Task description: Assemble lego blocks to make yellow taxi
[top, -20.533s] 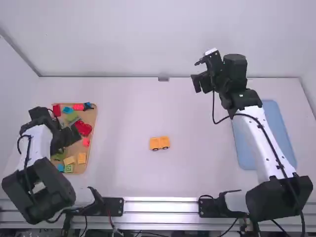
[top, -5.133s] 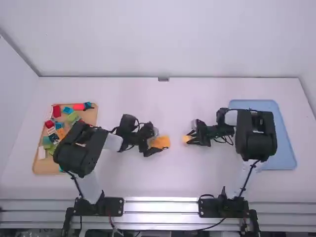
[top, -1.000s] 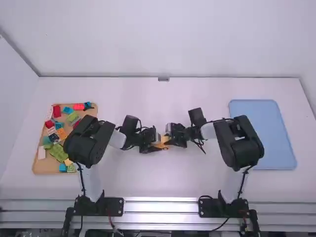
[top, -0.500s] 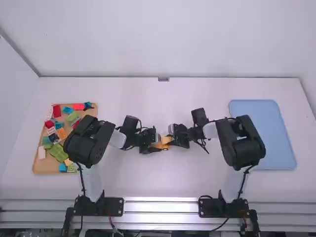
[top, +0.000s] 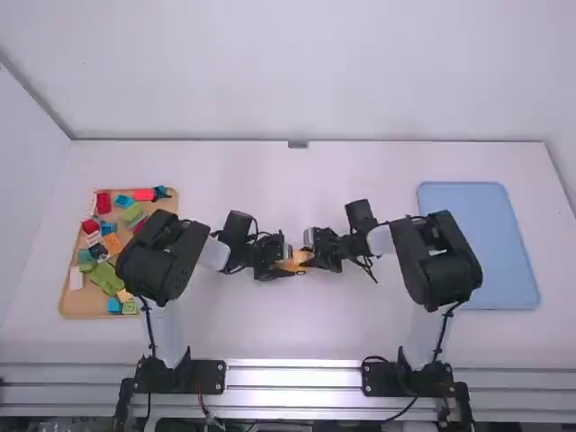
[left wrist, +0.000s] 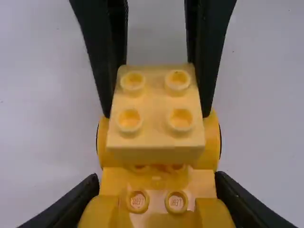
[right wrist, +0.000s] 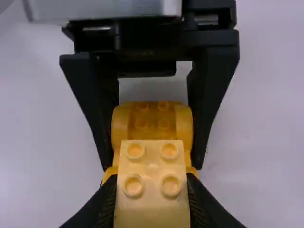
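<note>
Near the table's middle, my left gripper [top: 281, 266] is shut on the orange-yellow toy car [top: 296, 262]. From the other side, my right gripper [top: 313, 251] holds a pale yellow four-stud block over it. In the left wrist view, my left gripper [left wrist: 158, 191] grips the car's sides [left wrist: 211, 142], and the pale block [left wrist: 155, 111] covers part of its studded top. My right gripper [right wrist: 151, 192] is shut on the block [right wrist: 152, 202] in the right wrist view, with the car [right wrist: 153, 124] just behind. Whether the block touches the car, I cannot tell.
A tan tray [top: 85, 304] of loose coloured blocks lies at the left, partly under the left arm. At the right is a flat blue tray [top: 477, 243]. Both forearms reach inward across the table's middle, nearly meeting.
Since five seconds ago, my right gripper has carried the pale block left to the car. In the last second it shifted slightly right, then back left. My left gripper has stayed on the car.
</note>
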{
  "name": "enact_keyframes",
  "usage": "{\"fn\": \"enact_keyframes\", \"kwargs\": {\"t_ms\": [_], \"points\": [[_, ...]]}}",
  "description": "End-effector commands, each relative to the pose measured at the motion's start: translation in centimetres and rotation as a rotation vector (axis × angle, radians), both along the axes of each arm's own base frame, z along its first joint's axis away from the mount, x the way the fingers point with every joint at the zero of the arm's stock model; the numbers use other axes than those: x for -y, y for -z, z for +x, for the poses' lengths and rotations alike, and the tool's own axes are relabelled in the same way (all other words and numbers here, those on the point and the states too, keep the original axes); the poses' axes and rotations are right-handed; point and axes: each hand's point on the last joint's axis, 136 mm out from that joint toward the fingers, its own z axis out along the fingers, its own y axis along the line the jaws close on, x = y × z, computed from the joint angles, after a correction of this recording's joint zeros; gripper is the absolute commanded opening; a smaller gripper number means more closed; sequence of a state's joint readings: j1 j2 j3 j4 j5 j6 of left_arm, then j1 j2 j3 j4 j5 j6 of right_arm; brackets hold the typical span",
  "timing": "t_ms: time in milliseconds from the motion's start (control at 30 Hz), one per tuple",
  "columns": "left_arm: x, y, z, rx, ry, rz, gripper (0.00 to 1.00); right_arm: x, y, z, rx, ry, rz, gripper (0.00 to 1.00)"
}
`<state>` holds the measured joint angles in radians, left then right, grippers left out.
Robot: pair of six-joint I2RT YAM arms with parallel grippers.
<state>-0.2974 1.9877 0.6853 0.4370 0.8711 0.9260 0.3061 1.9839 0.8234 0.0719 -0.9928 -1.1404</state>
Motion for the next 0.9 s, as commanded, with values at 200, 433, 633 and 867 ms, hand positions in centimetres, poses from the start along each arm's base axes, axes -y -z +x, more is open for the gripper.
{"fn": "enact_keyframes", "kwargs": {"t_ms": [200, 433, 633, 867], "points": [[-0.08, 0.65, -0.73, -0.022, 0.008, 0.009, 0.38, 0.69, 1.25, -0.02, -0.026, 0.047, -0.092, 0.27], [-0.07, 0.63, -0.70, -0.021, 0.008, 0.009, 0.38, 0.86, 1.46, -0.19, -0.035, 0.048, -0.105, 0.28], [-0.08, 0.64, -0.70, -0.021, 0.007, 0.009, 0.38, 1.00, 1.61, -0.50, -0.038, 0.038, -0.112, 0.28], [-0.06, 0.62, -0.69, -0.020, 0.008, 0.008, 0.38, 1.10, 1.72, -0.71, -0.041, 0.033, -0.119, 0.28]]}}
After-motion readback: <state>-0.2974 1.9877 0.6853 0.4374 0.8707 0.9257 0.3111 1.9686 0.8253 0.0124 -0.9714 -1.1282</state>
